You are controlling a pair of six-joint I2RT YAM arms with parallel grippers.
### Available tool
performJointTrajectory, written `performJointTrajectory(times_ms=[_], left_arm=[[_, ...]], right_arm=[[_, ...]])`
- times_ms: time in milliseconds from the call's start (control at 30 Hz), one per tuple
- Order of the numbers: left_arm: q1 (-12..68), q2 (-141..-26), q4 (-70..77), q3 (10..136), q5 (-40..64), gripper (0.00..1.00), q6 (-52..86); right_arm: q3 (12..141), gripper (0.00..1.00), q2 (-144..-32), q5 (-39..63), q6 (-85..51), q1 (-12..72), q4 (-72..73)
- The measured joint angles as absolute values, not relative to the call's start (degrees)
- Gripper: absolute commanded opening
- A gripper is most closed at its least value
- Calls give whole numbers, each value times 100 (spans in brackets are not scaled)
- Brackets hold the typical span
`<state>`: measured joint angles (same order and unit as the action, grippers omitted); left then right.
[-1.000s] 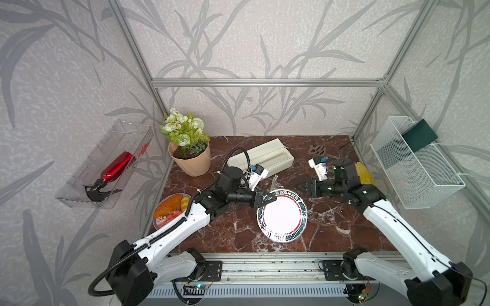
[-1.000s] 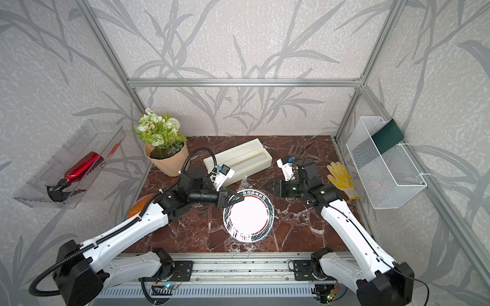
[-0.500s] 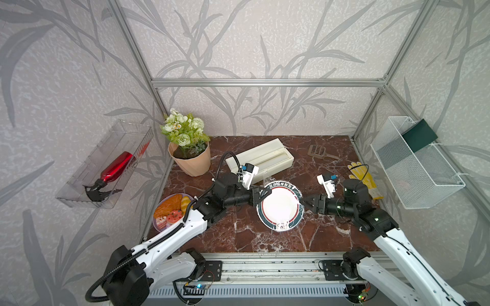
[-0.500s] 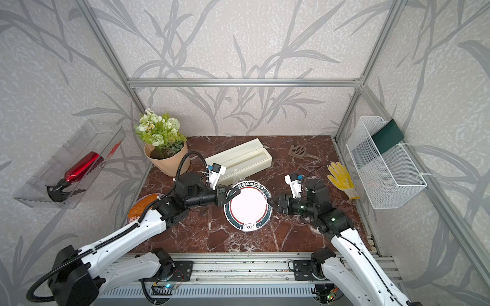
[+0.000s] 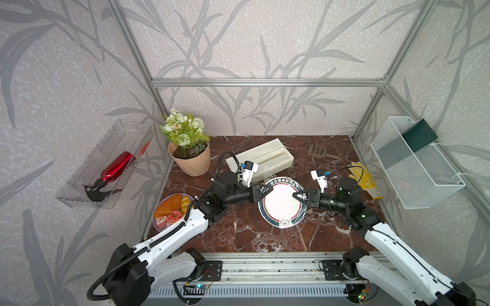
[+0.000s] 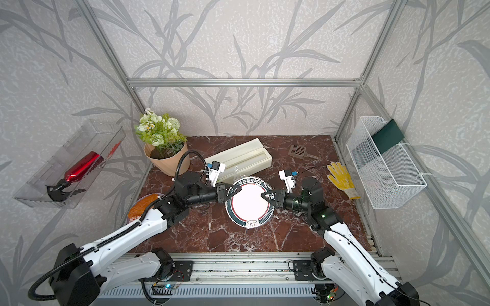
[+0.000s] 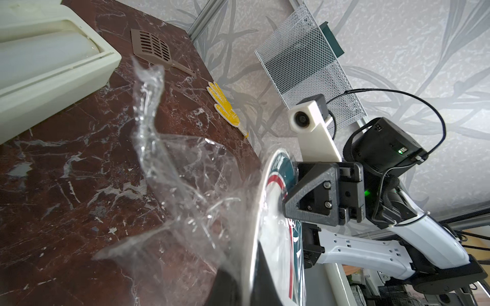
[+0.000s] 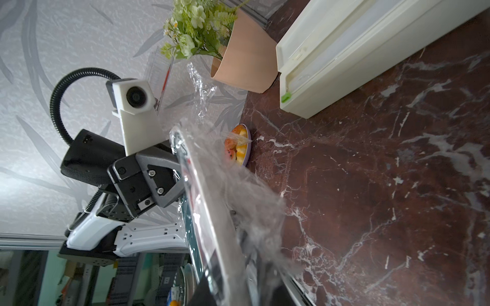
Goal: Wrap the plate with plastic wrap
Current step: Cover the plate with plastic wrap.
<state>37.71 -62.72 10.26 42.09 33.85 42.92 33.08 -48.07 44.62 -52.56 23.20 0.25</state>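
**Over the red marble, a plate held from both sides**

The dark red marble table (image 5: 238, 235) sits inside a booth of leaf-patterned grey walls and aluminium framing. Near its middle the plate (image 5: 282, 206), white with a dark teal rim band and a thin red ring, is held clear of the surface, its face turned up toward the top views. The left gripper (image 5: 261, 191) is clamped tight on the plate's rim. The right gripper (image 5: 297, 197) is drawn in narrow on the opposite rim, with one of its fingers (image 7: 310, 196) flat against the plate's face. The plastic wrap (image 7: 191, 185) lies glossy over the rim and trails off the plate's underside in loose, crinkled folds, one strand standing up toward the cream dispenser box (image 5: 261, 159) behind.

A potted flower plant (image 5: 189, 159) and a purple plate of pastries (image 5: 172, 212) stand on the robot's left. A brown slotted scoop (image 5: 316, 151) and a yellow glove (image 5: 362, 177) lie on its right.
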Motion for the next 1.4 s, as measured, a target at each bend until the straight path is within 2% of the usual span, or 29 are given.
performJointTrajectory(times_ms=[67, 233, 400, 433, 567, 733, 967, 1400], left_arm=[[3754, -6272, 1033, 4187, 3398, 6, 4383], [3756, -6198, 856, 4189, 3242, 34, 4394], [3658, -5677, -548, 4571, 2746, 59, 3861], [3632, -5581, -786, 4696, 2670, 61, 3752], [3581, -5452, -1697, 5522, 2567, 64, 3277], [3581, -5907, -2014, 6119, 3186, 64, 3109], [3581, -6665, -2049, 5909, 4071, 65, 3358], [3614, -6746, -1140, 5422, 4681, 64, 4077]], right_arm=[[3271, 13, -4788, 4519, -5299, 2305, 156], [3269, 8, -4633, 4689, -5304, 2158, 119], [3361, 5, -4421, 4729, -4936, 1931, -508], [3378, 4, -4414, 4742, -4866, 1922, -598], [3406, 3, -4414, 4856, -4506, 1922, -1002], [3553, 3, -4421, 5039, -4058, 1922, -1529], [3658, 3, -4423, 5221, -3806, 1922, -1769], [3660, 3, -4508, 5356, -3791, 1922, -1761]])
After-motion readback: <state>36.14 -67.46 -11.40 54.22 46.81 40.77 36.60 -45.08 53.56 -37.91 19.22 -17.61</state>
